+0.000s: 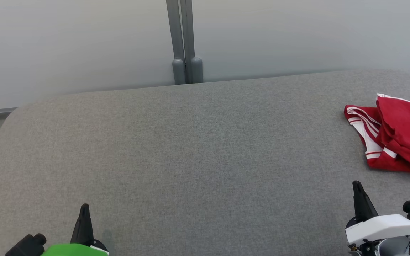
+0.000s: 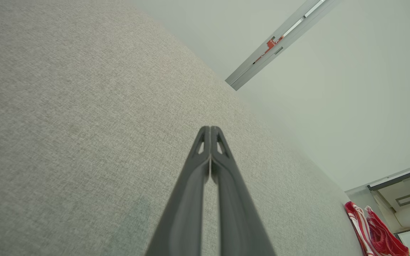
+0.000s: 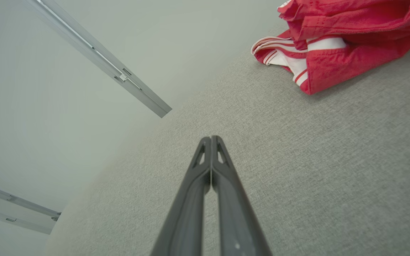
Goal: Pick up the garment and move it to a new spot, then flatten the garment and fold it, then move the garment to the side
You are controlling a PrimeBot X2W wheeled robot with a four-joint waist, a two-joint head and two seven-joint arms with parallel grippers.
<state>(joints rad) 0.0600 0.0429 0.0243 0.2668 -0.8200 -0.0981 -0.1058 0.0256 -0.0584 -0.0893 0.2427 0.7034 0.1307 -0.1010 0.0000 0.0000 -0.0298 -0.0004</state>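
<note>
Over on your right, the red garment (image 1: 397, 138) is lying crumpled; both the left gripper (image 1: 84, 208) and right gripper (image 1: 357, 185) are sitting clenched empty, probably just parked.

The garment (image 1: 397, 137) lies on the table (image 1: 190, 160) at its right side, beyond the right tool (image 1: 358, 186).

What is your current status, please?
Left claw shut, empty. Right claw shut, empty. Red garment bunched at table's right edge, untouched. No obstruction between.
</note>
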